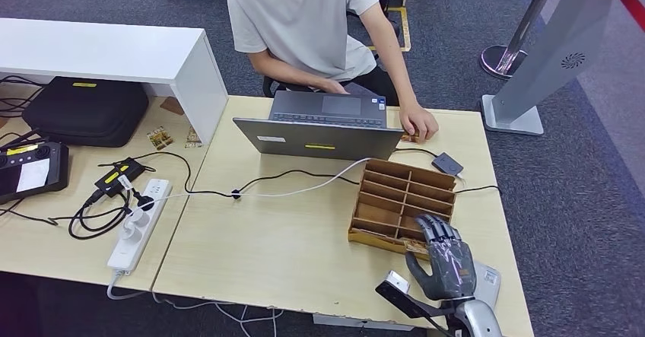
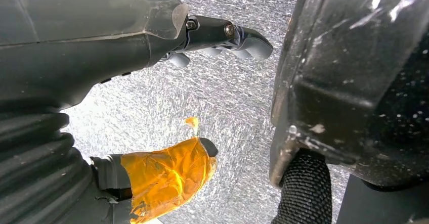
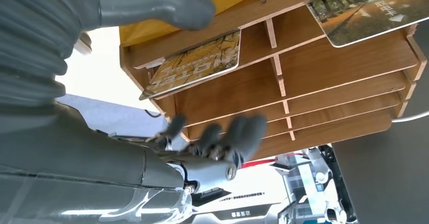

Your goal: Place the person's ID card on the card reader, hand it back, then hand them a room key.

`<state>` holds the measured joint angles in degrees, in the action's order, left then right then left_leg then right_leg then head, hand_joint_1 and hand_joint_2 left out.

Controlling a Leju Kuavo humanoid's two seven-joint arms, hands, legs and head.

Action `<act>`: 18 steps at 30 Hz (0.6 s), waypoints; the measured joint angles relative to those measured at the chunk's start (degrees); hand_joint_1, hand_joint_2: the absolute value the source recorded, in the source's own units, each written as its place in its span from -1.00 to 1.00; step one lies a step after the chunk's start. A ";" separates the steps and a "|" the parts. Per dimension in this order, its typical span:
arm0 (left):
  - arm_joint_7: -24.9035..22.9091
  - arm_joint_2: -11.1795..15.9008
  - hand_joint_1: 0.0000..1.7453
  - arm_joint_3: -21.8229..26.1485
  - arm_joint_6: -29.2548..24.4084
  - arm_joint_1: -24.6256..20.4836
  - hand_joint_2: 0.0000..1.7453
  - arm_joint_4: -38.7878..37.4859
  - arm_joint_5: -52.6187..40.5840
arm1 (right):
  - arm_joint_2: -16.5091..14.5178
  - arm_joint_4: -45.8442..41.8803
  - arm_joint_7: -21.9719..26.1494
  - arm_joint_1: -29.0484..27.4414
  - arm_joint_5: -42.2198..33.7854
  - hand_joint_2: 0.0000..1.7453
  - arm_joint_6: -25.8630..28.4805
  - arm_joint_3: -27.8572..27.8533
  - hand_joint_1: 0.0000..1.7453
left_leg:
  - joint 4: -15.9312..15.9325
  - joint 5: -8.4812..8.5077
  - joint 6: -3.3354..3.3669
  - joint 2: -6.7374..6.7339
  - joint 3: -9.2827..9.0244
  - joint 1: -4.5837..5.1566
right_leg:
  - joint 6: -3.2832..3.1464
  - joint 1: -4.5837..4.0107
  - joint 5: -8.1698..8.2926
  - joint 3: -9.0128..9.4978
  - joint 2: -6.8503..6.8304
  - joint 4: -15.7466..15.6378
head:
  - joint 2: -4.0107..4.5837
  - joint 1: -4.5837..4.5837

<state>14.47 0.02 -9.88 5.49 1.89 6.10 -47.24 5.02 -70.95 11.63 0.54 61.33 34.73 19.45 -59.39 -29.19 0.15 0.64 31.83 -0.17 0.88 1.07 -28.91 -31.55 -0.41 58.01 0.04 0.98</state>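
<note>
Right hand (image 1: 443, 257) is hovering at the wooden card rack (image 1: 403, 200), fingers (image 3: 243, 133) spread apart, holding nothing.

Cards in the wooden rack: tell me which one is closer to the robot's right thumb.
The yellow-leaf card, in the slot at the rack's end right beside the thumb. The other card, darker and greener, sits at the far end.

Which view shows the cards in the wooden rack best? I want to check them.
The right wrist view: two cards lie in the rack's slots, print visible. The head view shows the rack from above, the cards small and only partly visible. The left wrist view faces the floor.
</note>
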 joint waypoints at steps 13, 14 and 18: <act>0.00 0.00 -1.00 0.00 0.01 0.00 1.00 0.00 -0.16 | 0.00 -0.14 0.67 -0.25 -1.20 1.00 -0.56 -0.02 1.00 | 0.00 0.01 -0.01 0.00 0.00 0.00 | 0.00 0.00 0.00 0.01 0.00 0.00 | -0.01 -0.01; 0.00 0.00 -1.00 0.00 0.03 0.00 1.00 0.00 -0.17 | 0.00 -0.22 0.67 -0.27 -1.24 1.00 -0.62 -0.02 1.00 | 0.00 0.01 -0.01 0.00 0.00 0.00 | 0.00 0.00 0.00 0.01 0.00 0.00 | -0.01 -0.01; 0.16 0.04 -1.00 0.00 0.61 -0.04 1.00 0.00 -0.40 | 0.01 -0.46 0.95 -0.27 -1.57 1.00 -1.03 -0.02 1.00 | 0.00 0.01 -0.01 0.00 0.00 0.00 | 0.00 0.00 0.00 0.01 0.00 0.00 | 0.00 0.00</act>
<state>14.63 0.06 -9.88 6.10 1.85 6.10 -47.65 5.03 -71.41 12.58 0.27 59.76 33.70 19.43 -59.39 -29.19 0.14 0.64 31.83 -0.18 0.88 1.07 -28.91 -31.54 -0.41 58.01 0.04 0.98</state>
